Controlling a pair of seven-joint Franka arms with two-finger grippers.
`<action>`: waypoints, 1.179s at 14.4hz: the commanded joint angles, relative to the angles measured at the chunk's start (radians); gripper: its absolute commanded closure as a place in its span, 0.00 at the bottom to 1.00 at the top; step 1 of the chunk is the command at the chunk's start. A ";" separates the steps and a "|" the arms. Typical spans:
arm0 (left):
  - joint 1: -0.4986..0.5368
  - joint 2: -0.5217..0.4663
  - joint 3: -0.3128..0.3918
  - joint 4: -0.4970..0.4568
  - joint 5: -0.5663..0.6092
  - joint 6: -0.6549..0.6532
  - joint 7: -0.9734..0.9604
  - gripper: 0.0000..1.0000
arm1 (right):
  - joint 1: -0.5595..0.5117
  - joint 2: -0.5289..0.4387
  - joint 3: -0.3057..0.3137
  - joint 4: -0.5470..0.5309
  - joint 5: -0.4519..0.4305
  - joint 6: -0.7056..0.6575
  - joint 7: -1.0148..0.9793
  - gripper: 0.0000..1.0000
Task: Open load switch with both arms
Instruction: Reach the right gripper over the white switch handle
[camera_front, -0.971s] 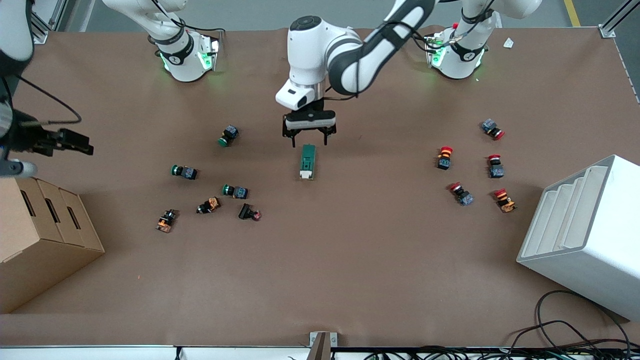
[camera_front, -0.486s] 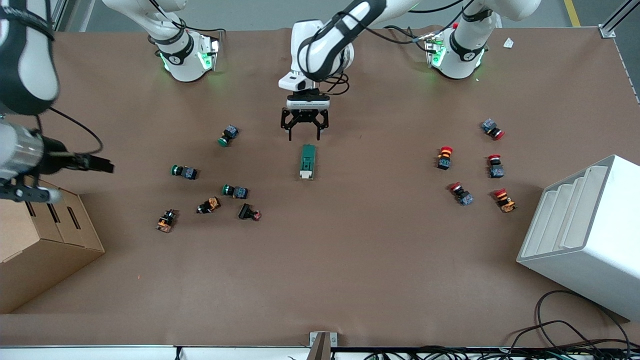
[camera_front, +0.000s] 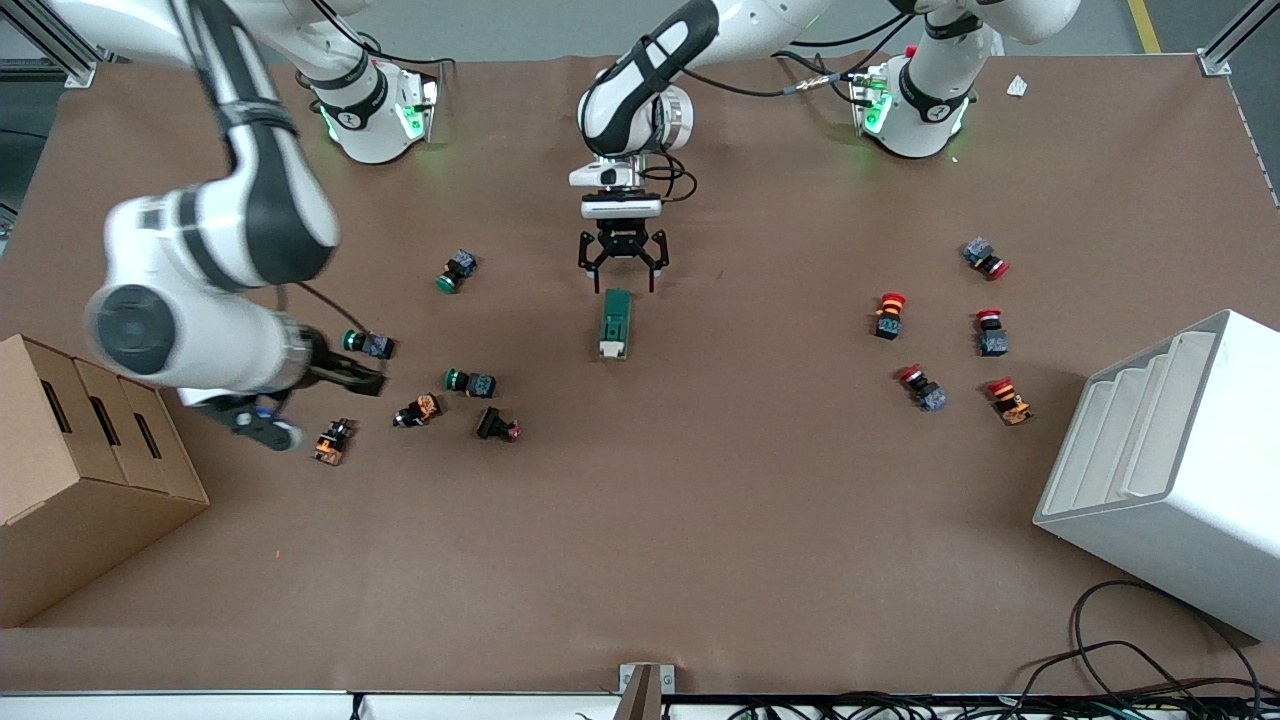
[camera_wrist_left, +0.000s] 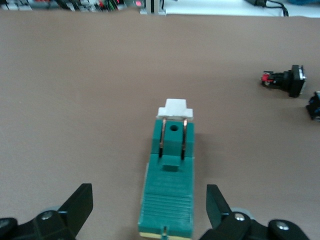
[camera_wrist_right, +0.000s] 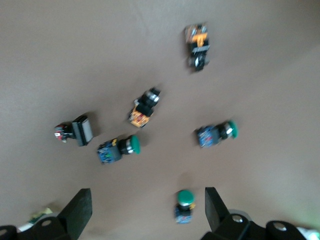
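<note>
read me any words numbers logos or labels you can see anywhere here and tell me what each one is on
None can be read.
Load switch: no print shows on it.
Push buttons: any markings too small to read.
Arm bases: a small dark mark on the band, unreadable.
Cardboard box and white bin: no lettering shows.
Left end effector, open over the switch's end, and right end effector, open over the buttons: no labels show.

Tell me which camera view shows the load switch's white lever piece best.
The left wrist view: the load switch fills the frame between the open left gripper, its white lever sharp at one end. The front view shows the switch small, lever a pale tip. The right wrist view shows only a blurred sliver at its edge.
</note>
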 joint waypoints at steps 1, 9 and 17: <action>-0.026 0.032 0.003 0.032 0.034 -0.036 -0.027 0.01 | 0.075 0.053 -0.008 0.007 0.069 0.056 0.264 0.00; -0.027 0.068 0.003 0.047 0.088 -0.030 -0.028 0.01 | 0.246 0.219 -0.008 0.039 0.123 0.208 0.691 0.00; -0.055 0.108 0.005 0.066 0.096 -0.039 -0.063 0.00 | 0.395 0.325 -0.006 0.039 0.227 0.365 0.940 0.00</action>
